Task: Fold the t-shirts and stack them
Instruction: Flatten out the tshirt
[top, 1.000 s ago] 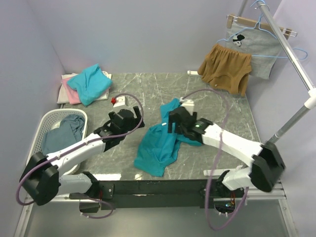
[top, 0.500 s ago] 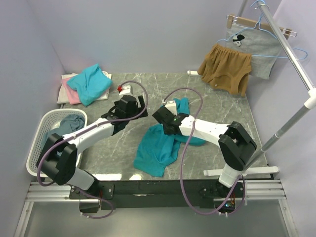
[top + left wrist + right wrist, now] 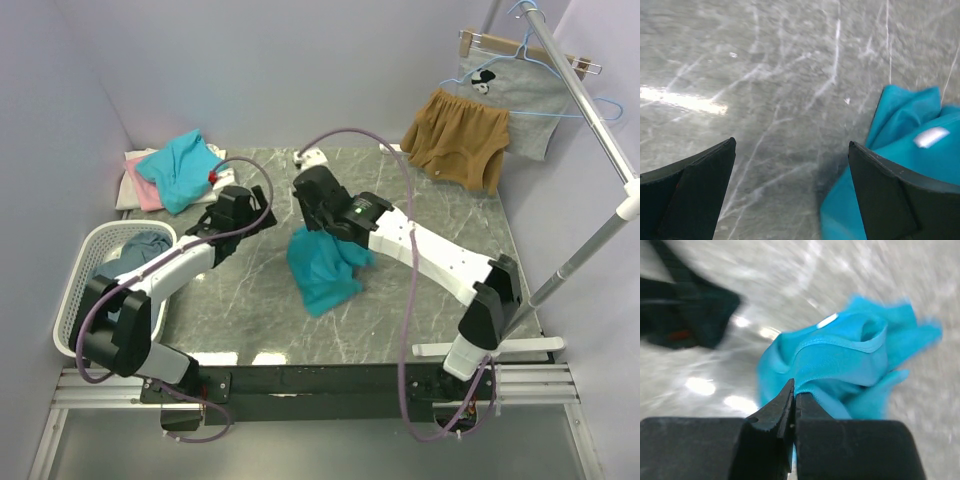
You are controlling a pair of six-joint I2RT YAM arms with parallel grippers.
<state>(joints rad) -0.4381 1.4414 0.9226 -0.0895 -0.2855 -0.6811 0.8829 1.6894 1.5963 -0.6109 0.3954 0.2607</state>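
Note:
A teal t-shirt (image 3: 322,268) hangs bunched from my right gripper (image 3: 308,230) over the middle of the table, its lower part on the marble. In the right wrist view the right gripper (image 3: 794,390) is shut on a hemmed edge of this t-shirt (image 3: 840,360). My left gripper (image 3: 258,203) stands open just left of it, with only bare table between its fingers. The left wrist view shows the left gripper (image 3: 791,144) wide apart, the t-shirt (image 3: 910,155) by its right finger (image 3: 890,195). More t-shirts, teal (image 3: 180,165) over pink (image 3: 143,192), lie piled at the back left.
A white basket (image 3: 72,275) at the left edge holds a slate-blue garment (image 3: 130,262). Tan shorts (image 3: 455,138) and a grey printed garment (image 3: 515,95) hang from a rail (image 3: 590,110) at the back right. The purple walls close in on three sides.
The right gripper has shut on the teal t-shirt and pulled it up and toward the back left, gathering it into a bunch. The left gripper has moved back and left, still open.

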